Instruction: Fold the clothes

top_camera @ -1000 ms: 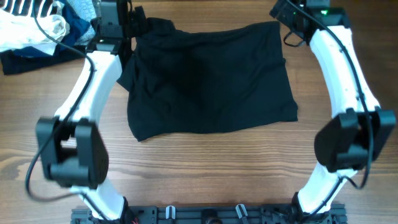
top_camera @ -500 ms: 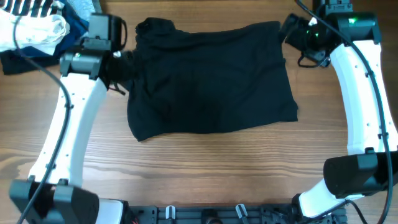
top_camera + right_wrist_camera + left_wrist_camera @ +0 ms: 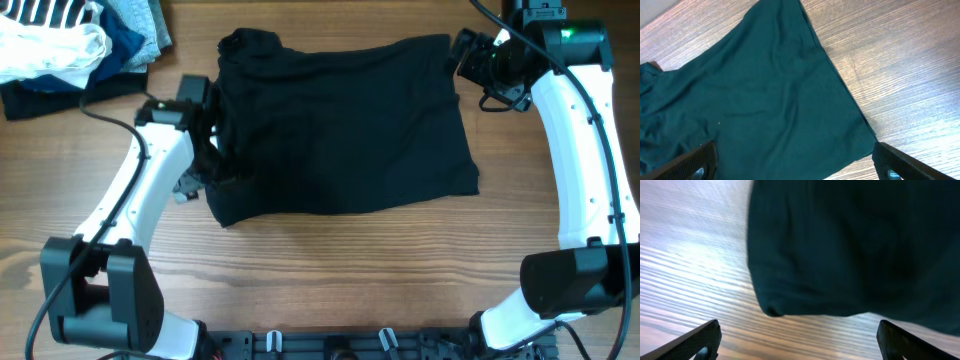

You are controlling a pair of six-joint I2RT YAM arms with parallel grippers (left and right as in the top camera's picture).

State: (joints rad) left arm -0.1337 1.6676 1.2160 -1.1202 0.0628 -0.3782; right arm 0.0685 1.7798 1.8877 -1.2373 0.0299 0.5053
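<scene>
Both released, left end effector (image 3: 799, 327) at black garment (image 3: 340, 130), right end effector (image 3: 795, 146) by its corner

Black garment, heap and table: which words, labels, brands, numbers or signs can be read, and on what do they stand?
None can be read. The garment shows plain black fabric in every view; the heap shows only stripes, no letters; the table carries no label.

Lit evenly and brightly from above; shadows faint, soft. Smeared by motion blur in left wrist view, pale glare across the bench (image 3: 685, 255). Sharp in right wrist view; clothes (image 3: 755, 110) tinted teal there.
</scene>
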